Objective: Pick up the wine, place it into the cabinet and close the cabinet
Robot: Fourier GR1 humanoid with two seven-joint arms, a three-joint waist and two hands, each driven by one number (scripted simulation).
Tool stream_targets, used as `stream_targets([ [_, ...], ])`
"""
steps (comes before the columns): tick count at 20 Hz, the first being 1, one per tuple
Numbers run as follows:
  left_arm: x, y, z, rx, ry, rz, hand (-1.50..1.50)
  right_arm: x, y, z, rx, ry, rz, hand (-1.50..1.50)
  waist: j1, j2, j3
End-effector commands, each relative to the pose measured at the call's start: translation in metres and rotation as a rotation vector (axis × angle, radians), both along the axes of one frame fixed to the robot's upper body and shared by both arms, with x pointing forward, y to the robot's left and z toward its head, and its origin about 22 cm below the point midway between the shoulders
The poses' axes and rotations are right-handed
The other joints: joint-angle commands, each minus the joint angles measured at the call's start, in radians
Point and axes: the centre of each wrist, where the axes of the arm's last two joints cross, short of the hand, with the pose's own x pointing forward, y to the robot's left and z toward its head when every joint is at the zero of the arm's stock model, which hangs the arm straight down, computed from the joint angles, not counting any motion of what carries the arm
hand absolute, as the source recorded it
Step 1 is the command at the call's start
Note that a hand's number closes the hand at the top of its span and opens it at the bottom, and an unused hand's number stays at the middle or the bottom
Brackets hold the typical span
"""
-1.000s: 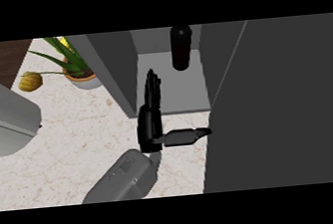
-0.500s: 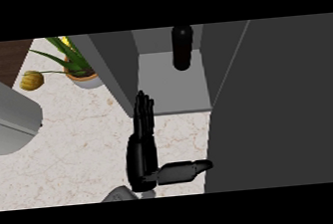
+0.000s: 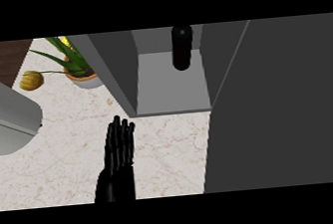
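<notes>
Inside, the cabinet (image 3: pixel 169 91) holds the wine (image 3: pixel 182 46) (upright); right hand (image 3: pixel 118 155) released, empty.

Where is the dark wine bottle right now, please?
In the head view, the dark wine bottle stands at the back of the open grey cabinet, top centre, right of the potted plant.

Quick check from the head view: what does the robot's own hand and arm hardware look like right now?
One hand shows: all black, glossy, with long slender fingers lying close together. No markings or cables are visible on it. The forearm is cut off at the lower edge, so its colour cannot be told.
</notes>
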Motion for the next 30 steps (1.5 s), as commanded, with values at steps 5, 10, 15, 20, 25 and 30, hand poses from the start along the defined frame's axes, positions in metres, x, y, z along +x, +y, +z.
stream_targets([
  [5, -0.034, 0.035, 0.016, 0.01, -0.029, -0.083, -1.5, -0.015, 0.0, 0.0, -0.006, 0.025, 0.163, 1.5, 0.0, 0.0, 0.0],
  [10, -0.025, 0.074, 0.032, 0.038, -0.025, -0.122, -1.5, -0.021, -0.001, 0.002, -0.054, 0.006, 0.173, 1.5, -0.002, 0.001, 0.0],
  [15, -0.04, 0.096, 0.04, 0.045, -0.042, -0.102, -1.5, -0.019, 0.013, -0.007, 0.031, 0.15, 0.295, 1.5, 0.007, 0.0, 0.0],
  [20, -0.04, 0.115, 0.035, 0.016, -0.042, -0.064, -1.5, -0.036, 0.021, -0.006, 0.054, 0.188, 0.358, 1.5, 0.004, -0.001, -0.001],
  [25, -0.033, 0.143, 0.045, 0.018, -0.07, -0.017, -1.5, -0.047, 0.043, -0.009, -0.033, 0.161, 0.483, 1.5, 0.001, -0.003, -0.001],
  [30, -0.04, 0.171, 0.054, 0.008, -0.053, -0.009, -1.5, -0.058, 0.055, 0.004, -0.045, 0.147, 0.57, 1.5, 0.007, -0.003, -0.001],
])
